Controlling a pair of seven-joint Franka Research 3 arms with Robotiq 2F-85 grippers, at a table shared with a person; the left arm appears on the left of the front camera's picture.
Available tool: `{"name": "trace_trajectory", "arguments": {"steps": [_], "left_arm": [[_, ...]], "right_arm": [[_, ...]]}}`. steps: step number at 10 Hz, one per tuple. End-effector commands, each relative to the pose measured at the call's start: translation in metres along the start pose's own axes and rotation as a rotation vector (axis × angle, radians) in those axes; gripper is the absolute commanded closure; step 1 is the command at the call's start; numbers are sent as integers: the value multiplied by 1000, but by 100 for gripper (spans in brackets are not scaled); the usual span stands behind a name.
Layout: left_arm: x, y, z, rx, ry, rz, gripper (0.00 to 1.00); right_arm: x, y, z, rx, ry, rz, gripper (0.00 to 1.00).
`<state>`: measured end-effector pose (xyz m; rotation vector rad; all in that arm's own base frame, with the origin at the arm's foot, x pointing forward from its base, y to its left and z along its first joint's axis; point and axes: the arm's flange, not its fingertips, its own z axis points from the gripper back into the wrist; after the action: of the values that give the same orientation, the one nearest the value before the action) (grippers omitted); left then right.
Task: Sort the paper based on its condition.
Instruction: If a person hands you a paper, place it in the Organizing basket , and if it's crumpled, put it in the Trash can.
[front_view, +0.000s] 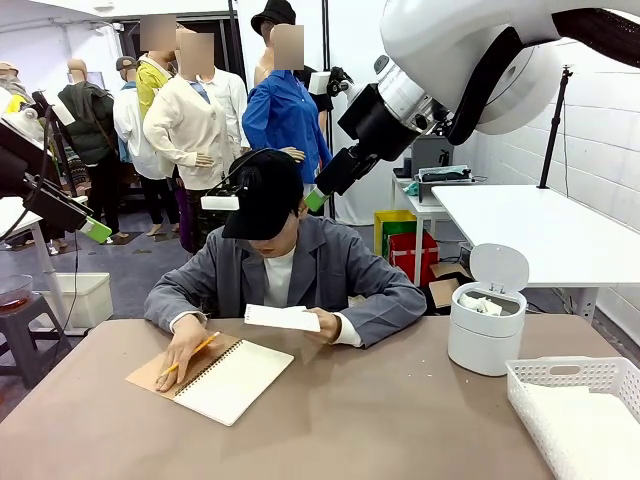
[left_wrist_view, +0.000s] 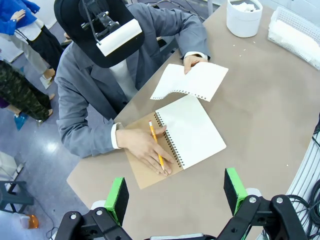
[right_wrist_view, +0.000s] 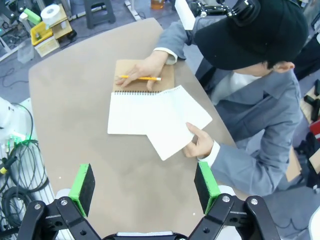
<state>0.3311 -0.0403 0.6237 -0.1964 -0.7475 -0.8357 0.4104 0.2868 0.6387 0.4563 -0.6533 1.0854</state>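
Well, the bin (front_view: 485, 345) holds crumpled paper (front_view: 483, 304).

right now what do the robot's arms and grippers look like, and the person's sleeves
The right arm is glossy white with rounded joints and a black wrist. The left gripper and right gripper are black with flat green pads. The person's sleeves are grey with white cuffs.

robotics lab: loose cables (right_wrist_view: 15, 170), white worktable (front_view: 540, 228)

white paper (left_wrist_view: 194, 82), tan-covered notebook (left_wrist_view: 144, 175) with white pages, yellow pencil (left_wrist_view: 153, 136), grey jacket (left_wrist_view: 80, 100), white lattice basket (front_view: 575, 368).
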Motion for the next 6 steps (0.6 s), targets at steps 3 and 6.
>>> {"name": "trace_trajectory", "arguments": {"steps": [3,6], "left_arm": [[0,2,0,3,-6,2,0],[0,2,0,3,-6,2,0]], "right_arm": [[-1,-1,0,15,-9,-7,0],[-1,-1,0,15,-9,-7,0]]}}
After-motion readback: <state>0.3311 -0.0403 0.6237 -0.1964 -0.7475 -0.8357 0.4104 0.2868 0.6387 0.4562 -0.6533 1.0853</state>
